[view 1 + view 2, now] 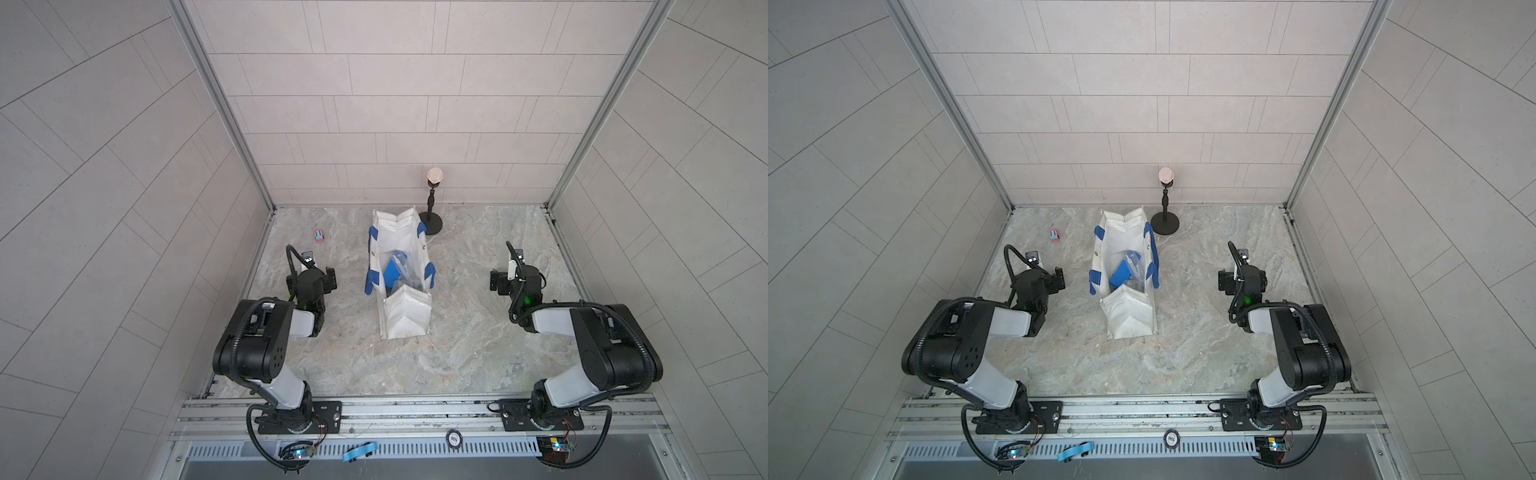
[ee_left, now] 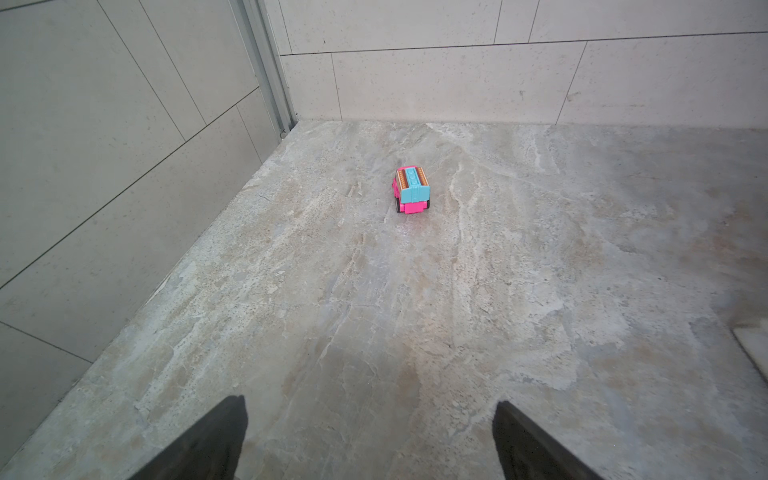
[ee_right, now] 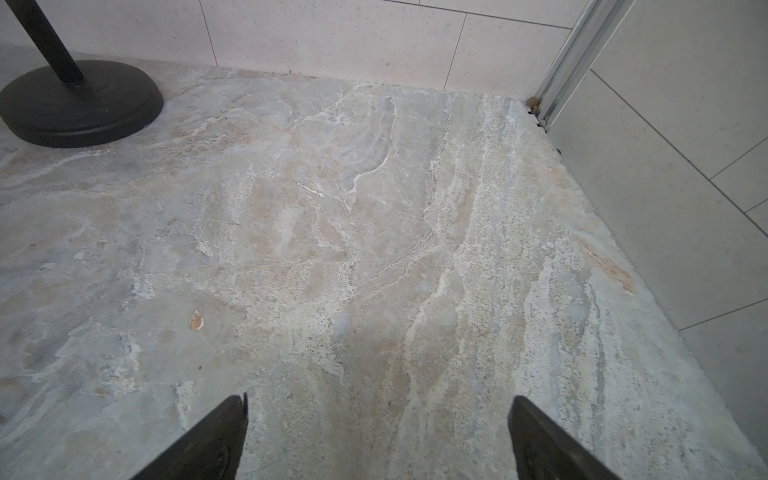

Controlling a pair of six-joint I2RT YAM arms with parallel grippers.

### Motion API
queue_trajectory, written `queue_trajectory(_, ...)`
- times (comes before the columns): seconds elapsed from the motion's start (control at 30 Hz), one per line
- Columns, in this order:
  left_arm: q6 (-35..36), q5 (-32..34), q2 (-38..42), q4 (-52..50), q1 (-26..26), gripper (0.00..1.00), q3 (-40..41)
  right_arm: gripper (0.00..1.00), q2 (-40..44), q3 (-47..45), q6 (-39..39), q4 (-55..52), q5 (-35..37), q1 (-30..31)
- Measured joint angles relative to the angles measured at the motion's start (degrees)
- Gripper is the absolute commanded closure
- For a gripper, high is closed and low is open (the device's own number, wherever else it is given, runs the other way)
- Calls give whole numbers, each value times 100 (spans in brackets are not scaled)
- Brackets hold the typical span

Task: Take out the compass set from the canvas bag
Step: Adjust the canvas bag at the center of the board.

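Two black and white robot arms [image 1: 266, 345] are sitting at the bottom of both top views. The left pincer [image 2: 370, 401] is hanging over the grey marbled stone desk [image 1: 457, 353], fingers spread wide, holding nothing. The right pincer [image 3: 379, 397] is doing the same. A big white boxy blue-strapped canvas bag [image 1: 405, 316] is standing open in the middle of the frame. The slim clear plastic packs of the compass set [image 1: 405, 270] are lying inside it, beside a flat blue thing [image 1: 392, 272]. A tiny pink and teal toy car [image 2: 411, 189] is sitting toward the desk's upper left, well apart from the bag.
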State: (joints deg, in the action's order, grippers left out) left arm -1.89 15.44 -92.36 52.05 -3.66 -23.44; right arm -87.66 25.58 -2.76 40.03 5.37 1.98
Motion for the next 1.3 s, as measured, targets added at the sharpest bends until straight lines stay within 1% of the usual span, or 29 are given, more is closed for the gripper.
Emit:
queue_trajectory(0.13, 2, -24, 57, -17, 0, 0, 33, 0, 4, -15, 0, 9, 0, 0)
queue_trajectory(0.2, -4, 7, 282, -146, 0, 0, 79, 0, 79, -20, -2, -90, 9, 0)
queue_trajectory(0.27, -72, 160, 743, -407, -4, 0, 125, 0, 348, -17, -2, -345, 24, 0)
queue_trajectory(0.37, -315, 529, 1797, -997, -7, 0, 138, 0, 1069, 55, -33, -979, 79, 0)
queue_trajectory(0.43, -595, 706, 2671, -1565, -7, 0, 72, 0, 1668, 229, -127, -1543, 197, 0)
queue_trajectory(0.5, -1010, 817, 3331, -2258, -7, 0, -179, 0, 2227, 525, -365, -2201, 389, 0)
queue_trajectory(0.57, -1491, 857, 3733, -3204, -7, 0, -750, 0, 2708, 916, -734, -2898, 645, 2)
queue_trajectory(0.6, -1733, 857, 3814, -3797, -7, 0, -1209, 0, 2914, 1167, -979, -3303, 793, 0)
queue_trajectory(0.67, -2092, 807, 3781, -4819, -4, 0, -2124, 0, 3165, 1674, -1436, -4103, 992, -4)
queue_trajectory(0.73, -2350, 680, 3630, -5668, 0, 0, -3029, 0, 3202, 2332, -1895, -5090, 1034, -28)
queue_trajectory(0.77, -2476, 638, 3554, -5930, 2, 0, -3320, 0, 3136, 2636, -2070, -5508, 970, -52)
queue_trajectory(0.83, -2970, 522, 3370, -6380, 44, 0, -3807, 0, 2855, 3366, -2441, -6463, 717, -85)
queue_trajectory(0.93, -3803, 267, 3161, -6636, 125, 0, -3954, 0, 2354, 4266, -3040, -7534, 358, -109)
queue_trajectory(0.97, -4072, 155, 3086, -6658, 144, 0, -3954, 0, 2267, 4415, -3250, -7746, 260, -116)
queue_trajectory(1.03, -4684, -284, 2870, -6564, 232, 0, -3943, 0, 2221, 4520, -3799, -8070, -92, -208)
queue_trajectory(1.1, -5239, -863, 2562, -6354, 304, 0, -3974, 0, 2308, 4369, -4295, -8015, -584, -407)
queue_trajectory(1.13, -5464, -1178, 2319, -6260, 330, 2, -4050, 3, 2367, 4236, -4522, -7884, -852, -501)
queue_trajectory(1.17, -5626, -1456, 2107, -6245, 341, 9, -4168, 6, 2393, 4135, -4704, -7768, -1060, -553)
queue_trajectory(1.23, -5917, -2118, 1495, -6144, 352, 28, -4566, 13, 2308, 4153, -4970, -7670, -1403, -511)
queue_trajectory(1.27, -5991, -2470, 1220, -6144, 350, 31, -4791, 15, 2188, 4319, -5014, -7713, -1497, -404)
queue_trajectory(1.3, -6019, -2719, 1034, -6175, 350, 32, -4968, 16, 2046, 4544, -5025, -7753, -1554, -291)
